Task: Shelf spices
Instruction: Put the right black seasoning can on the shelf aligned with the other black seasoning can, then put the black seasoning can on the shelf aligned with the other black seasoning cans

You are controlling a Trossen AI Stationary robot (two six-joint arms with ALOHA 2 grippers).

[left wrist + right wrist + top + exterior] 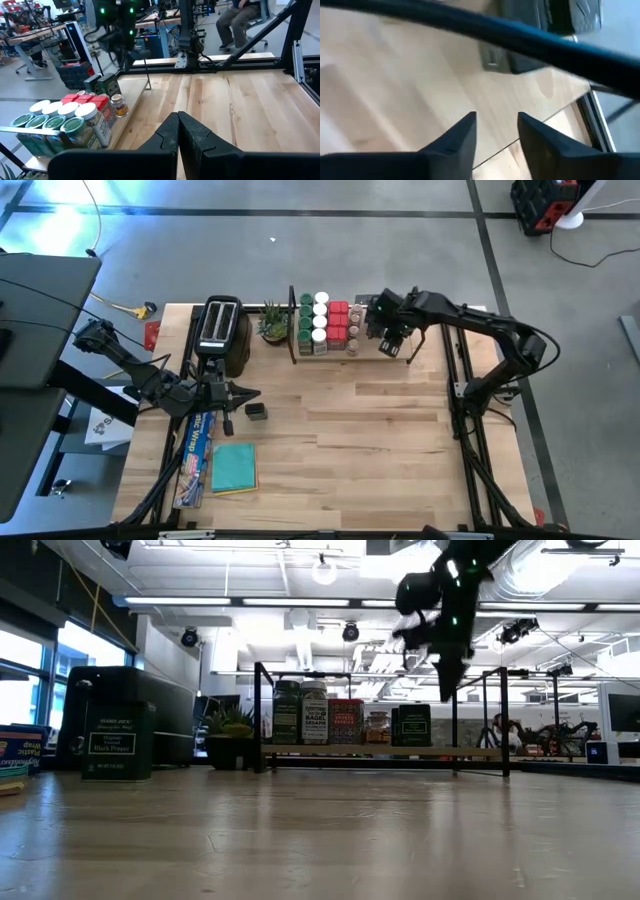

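A: Light wood runs across the whole surface (pixel 380 440), and the shelf (pixel 390 358) sits at its far edge. Where are the spices (pixel 325 325)?

B: Packed in rows at the shelf's toaster-side end. One dark tin (pixel 256 411) lies apart, out in front of the toaster (pixel 220 332).

A: Room to move?

B: Plenty. The boards in front of the shelf are bare, and the shelf's other end is open plank up to its black frame.

A: The tools?

B: The right tool (pixel 392 345) hangs above that open end, fingers apart with nothing between them. The left tool (pixel 248 395) is pressed together, held well above the stray tin's level.

A: Any writing?

B: The stray tin's label seems to say "Black Pepper"; the rest is too small.
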